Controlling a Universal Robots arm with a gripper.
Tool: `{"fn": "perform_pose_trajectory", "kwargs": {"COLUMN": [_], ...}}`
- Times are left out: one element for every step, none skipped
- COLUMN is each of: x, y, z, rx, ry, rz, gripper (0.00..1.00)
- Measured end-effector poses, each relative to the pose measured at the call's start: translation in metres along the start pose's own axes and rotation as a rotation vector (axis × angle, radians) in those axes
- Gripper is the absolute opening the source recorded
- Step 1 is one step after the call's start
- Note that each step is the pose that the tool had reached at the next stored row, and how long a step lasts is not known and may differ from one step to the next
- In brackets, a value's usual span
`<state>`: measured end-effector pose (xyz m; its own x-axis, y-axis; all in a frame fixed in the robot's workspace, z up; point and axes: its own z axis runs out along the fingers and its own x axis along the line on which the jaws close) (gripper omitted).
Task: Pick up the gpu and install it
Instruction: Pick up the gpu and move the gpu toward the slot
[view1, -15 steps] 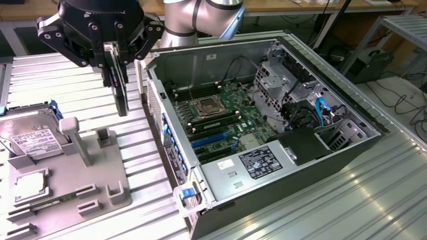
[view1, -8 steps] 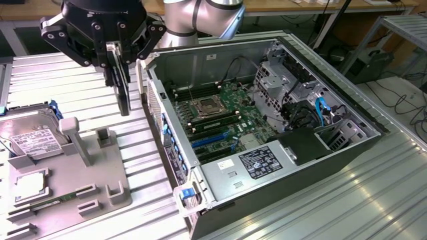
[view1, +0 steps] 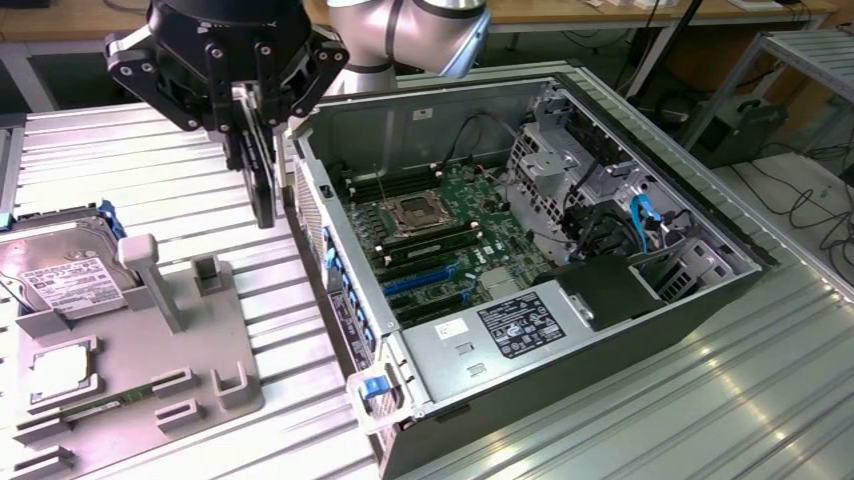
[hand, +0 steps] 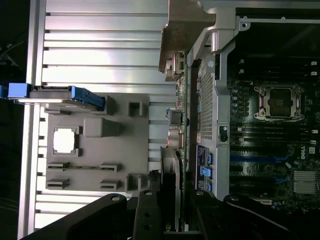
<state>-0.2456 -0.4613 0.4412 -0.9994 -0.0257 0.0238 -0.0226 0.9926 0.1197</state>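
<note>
The robot arm's two fingers (view1: 242, 128) are closed tight on the upper edge of the gpu (view1: 266, 190), with no gap visible between pads and card. The gpu hangs from them, long axis about level, and is seen edge-on as a thin dark strip. It is clear of the desk (view1: 667, 400), toward the desk's far edge, between a grey parts holder (view1: 160, 340) and an open computer case (view1: 674, 200) lying on its side.

The card is just outside the case wall on the exterior view's left. The motherboard (view1: 441, 230) and its blue expansion slots (view1: 420, 282) lie inside, toward the exterior view's right of the card and lower than it.

In the wrist view the gpu (hand: 183, 125) runs away from the fingers (hand: 169, 185) alongside the case wall, ending in its pale metal bracket (hand: 186, 30).

Seen edge-on, neither face of the card nor its connector edge can be made out. The fingers hide the grip point itself. A hard drive (view1: 60, 275) sits in the holder.
</note>
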Motion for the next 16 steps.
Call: {"fn": "perform_pose_trajectory", "kwargs": {"x": [-0.001,-0.003,-0.004,-0.006,-0.007,-0.007,-0.008,-0.008,-0.009,-0.010,-0.011,-0.012,-0.012,-0.013,-0.014,-0.014], "y": [0.0000,-0.0001,-0.0001,-0.0001,-0.0002,-0.0002,-0.0002,-0.0002,-0.0002,-0.0003,-0.0003,-0.0003,-0.0003,-0.0003,-0.0003,-0.0004], "z": [0.0000,-0.0001,-0.0001,-0.0001,-0.0001,-0.0001,-0.0001,-0.0001,-0.0001,-0.0001,-0.0002,-0.0002,-0.0002,-0.0002,-0.0002,-0.0003], "rx": [0.0000,0.0000,0.0000,0.0000,0.0000,-0.0001,0.0000,-0.0001,0.0000,0.0000,0.0000,0.0000,0.0000,0.0000,0.0000,0.0001], "ry": [0.0000,0.0000,0.0000,0.0000,-0.0001,-0.0001,0.0000,0.0000,0.0001,0.0000,0.0000,0.0001,0.0000,0.0001,0.0000,0.0001], "rz": [0.000,0.000,0.000,0.000,0.000,0.000,0.000,0.000,0.000,0.000,0.000,-0.001,-0.001,0.000,-0.001,-0.001], "gripper": [0.27,0.27,0.27,0.27,0.27,0.27,0.27,0.27,0.27,0.27,0.27,0.27,0.27,0.27,0.27,0.27]}}
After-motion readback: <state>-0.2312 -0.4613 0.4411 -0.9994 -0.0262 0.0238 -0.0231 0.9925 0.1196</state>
